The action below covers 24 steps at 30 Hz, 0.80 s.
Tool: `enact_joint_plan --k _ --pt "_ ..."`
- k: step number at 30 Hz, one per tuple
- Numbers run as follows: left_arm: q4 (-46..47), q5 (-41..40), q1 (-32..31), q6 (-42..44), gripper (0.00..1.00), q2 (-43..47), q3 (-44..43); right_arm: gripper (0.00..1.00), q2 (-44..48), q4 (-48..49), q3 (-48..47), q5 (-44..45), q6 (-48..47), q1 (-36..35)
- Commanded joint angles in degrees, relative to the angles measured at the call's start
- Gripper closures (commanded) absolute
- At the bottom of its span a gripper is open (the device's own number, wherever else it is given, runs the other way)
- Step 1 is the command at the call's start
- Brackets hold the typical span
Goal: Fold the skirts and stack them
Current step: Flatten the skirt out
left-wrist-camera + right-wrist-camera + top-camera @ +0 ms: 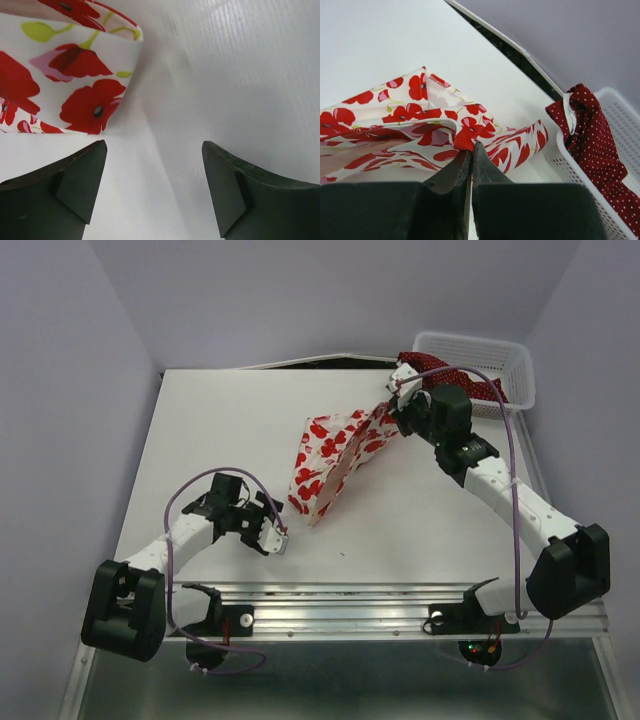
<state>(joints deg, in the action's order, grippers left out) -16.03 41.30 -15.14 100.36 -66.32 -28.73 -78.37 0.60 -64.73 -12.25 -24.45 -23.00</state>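
Nearest the lens, the left gripper point(154, 150) is seen low over the table point(200, 440), its fingers spread wide with nothing between them. Just ahead of its left finger, a corner of the white poppy skirt point(335, 455) is laid on the table. The skirt's far end is pinched in the clenched right gripper point(471, 146) and held up. To the right of that gripper, the dark red dotted skirt point(592, 145) is draped over the rim of the basket point(522, 380).
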Motion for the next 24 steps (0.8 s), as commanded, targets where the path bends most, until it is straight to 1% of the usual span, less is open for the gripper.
enact_joint_plan --k 1,2,5,6,9,11,12,13,15,16,17,19,24 --pt "1.6 1.1 -1.6 -1.1 0.15 -0.7 -0.9 0.99 1.0 4.8 -0.8 6.4 4.4 -0.5" --pt "2.0 1.5 -2.3 -2.0 0.20 -1.5 -1.7 0.99 1.0 4.8 -0.1 6.7 4.5 -0.5" --pt "3.7 2.2 -3.7 -6.5 0.27 -3.4 -3.4 0.99 0.5 4.8 0.8 8.9 5.4 -0.5" --pt "4.5 2.5 -4.7 -9.6 0.31 -4.9 -4.8 0.99 -0.1 4.8 1.0 9.6 6.5 -0.5" --pt "4.6 2.7 -6.9 -13.0 0.35 -7.1 -7.6 0.99 -1.7 4.8 0.3 11.9 9.4 -0.5" --pt "5.0 -0.1 -10.8 -15.9 0.40 -7.6 -7.8 0.99 -3.5 5.0 -1.1 13.6 11.2 -0.5" --pt "5.7 -1.2 -13.8 -17.6 0.41 -7.9 -8.2 0.99 -4.3 5.1 -2.2 13.8 12.7 -0.5" --pt "6.1 -3.4 -15.1 -22.0 0.41 -8.2 -8.3 0.99 -5.8 5.1 -2.9 14.3 13.2 -0.5" --pt "6.5 -5.6 -17.6 -26.3 0.41 -9.8 -9.8 0.99 -7.1 5.4 -3.6 14.9 14.3 -0.5" --pt "6.1 -6.3 -19.6 -28.3 0.39 -10.4 -10.5 0.99 -7.7 5.5 -4.1 15.6 14.5 -0.5" --pt "5.6 -7.1 -20.2 -30.4 0.37 -11.8 -12.1 0.99 -8.5 5.5 -4.2 15.9 14.8 -0.5" --pt "4.8 -7.6 -21.4 -31.8 0.36 -13.0 -13.5 0.99 -9.1 5.5 -4.3 16.1 15.1 -0.5" --pt "4.3 -9.0 -23.5 -32.2 0.37 -17.5 -17.4 0.99 -10.0 5.5 -4.4 16.8 16.8 0.1"
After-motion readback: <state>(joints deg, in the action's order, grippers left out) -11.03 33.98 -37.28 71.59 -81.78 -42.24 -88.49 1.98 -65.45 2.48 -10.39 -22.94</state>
